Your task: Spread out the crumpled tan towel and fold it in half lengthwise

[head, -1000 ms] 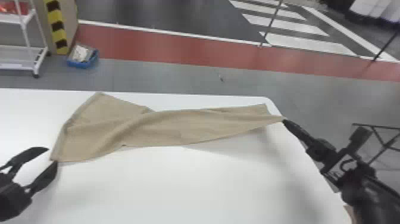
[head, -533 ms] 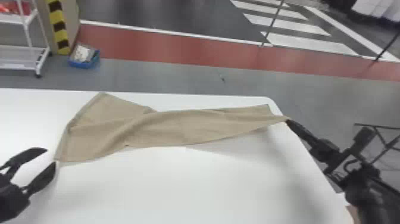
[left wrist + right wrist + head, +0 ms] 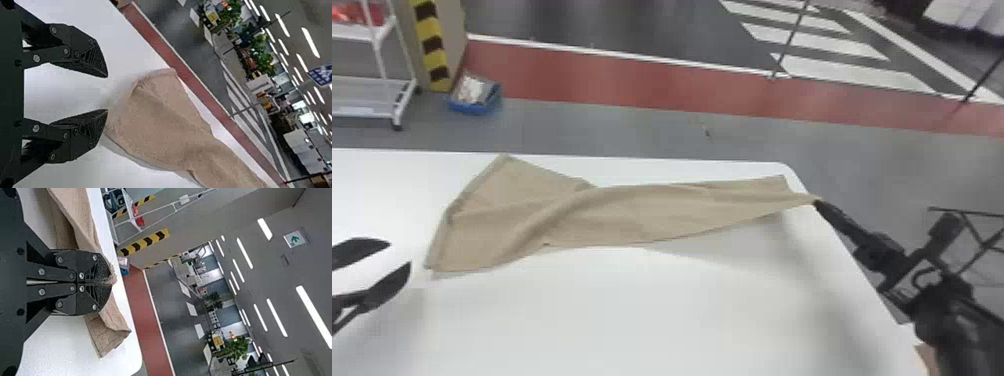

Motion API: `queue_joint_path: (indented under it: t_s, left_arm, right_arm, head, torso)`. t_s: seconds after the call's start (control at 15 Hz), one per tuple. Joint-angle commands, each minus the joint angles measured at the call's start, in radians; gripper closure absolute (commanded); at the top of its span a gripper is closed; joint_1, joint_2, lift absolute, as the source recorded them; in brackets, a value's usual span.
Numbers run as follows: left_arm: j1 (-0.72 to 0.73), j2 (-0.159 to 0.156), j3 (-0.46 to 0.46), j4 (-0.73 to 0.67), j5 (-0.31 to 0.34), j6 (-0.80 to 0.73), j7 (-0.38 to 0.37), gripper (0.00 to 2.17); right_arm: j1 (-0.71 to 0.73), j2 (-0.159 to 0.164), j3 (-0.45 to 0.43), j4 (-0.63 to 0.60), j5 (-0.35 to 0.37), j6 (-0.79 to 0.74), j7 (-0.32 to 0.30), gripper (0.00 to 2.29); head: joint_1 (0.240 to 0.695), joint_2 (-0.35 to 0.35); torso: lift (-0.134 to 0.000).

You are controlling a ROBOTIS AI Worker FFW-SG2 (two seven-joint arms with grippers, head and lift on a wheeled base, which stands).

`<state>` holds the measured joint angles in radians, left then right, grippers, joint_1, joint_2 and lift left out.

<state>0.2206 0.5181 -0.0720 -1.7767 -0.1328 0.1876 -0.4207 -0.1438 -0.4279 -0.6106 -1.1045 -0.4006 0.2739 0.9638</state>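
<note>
The tan towel (image 3: 632, 212) stretches across the far part of the table, wide at its left end and narrowing with a twist toward the right. My left gripper (image 3: 402, 252) stands open just left of the towel's near left corner. In the left wrist view, my left gripper (image 3: 107, 93) has nothing between its fingers, and the towel (image 3: 164, 121) lies past the tips. My right gripper (image 3: 819, 202) holds the towel's right corner by the table's right edge. The right wrist view has my right gripper (image 3: 105, 282) shut on a pinch of towel (image 3: 103, 325), more cloth hanging around it.
The white table (image 3: 657, 310) has a rounded far right corner. Beyond it on the floor are a blue bin (image 3: 474, 97) and a white wheeled rack (image 3: 387, 95). A black metal frame (image 3: 977, 235) stands to the right of the table.
The left gripper has shifted slightly to the left relative to the towel's near corner. The right gripper and the towel look almost the same, with the corner still held.
</note>
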Motion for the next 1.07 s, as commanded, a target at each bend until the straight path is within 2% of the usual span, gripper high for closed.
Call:
queue_joint_path:
  t_s: [0.0, 0.13, 0.4, 0.53, 1.0]
  left_arm:
    - [-0.017, -0.020, 0.004, -0.020, 0.064, 0.168, -0.033, 0.68]
    - [-0.030, -0.036, 0.008, -0.036, 0.098, 0.266, -0.073, 0.68]
    - [-0.030, -0.041, 0.018, -0.070, 0.167, 0.275, -0.086, 0.69]
    - [-0.033, -0.061, 0.027, -0.079, 0.200, 0.303, -0.092, 0.69]
    - [-0.086, -0.112, -0.029, -0.052, 0.163, 0.306, -0.069, 0.69]
  right_arm:
    - [0.001, 0.000, -0.001, 0.000, 0.000, 0.002, 0.001, 1.51]
    - [0.001, 0.000, 0.000, 0.000, 0.002, 0.002, 0.001, 1.51]
    - [0.003, 0.000, 0.000, 0.000, 0.000, -0.001, 0.003, 1.51]
    - [0.004, 0.000, 0.000, 0.000, -0.001, -0.001, 0.003, 1.51]
    - [0.004, 0.000, 0.002, 0.000, 0.006, -0.008, 0.004, 1.51]
  head:
    - [0.695, -0.287]
    - [0.695, -0.284]
    - [0.695, -0.297]
    - [0.695, -0.304]
    - [0.695, -0.331]
  torso:
    - [-0.124]
    - [-0.124]
    - [-0.124]
    - [-0.124]
    - [-0.124]
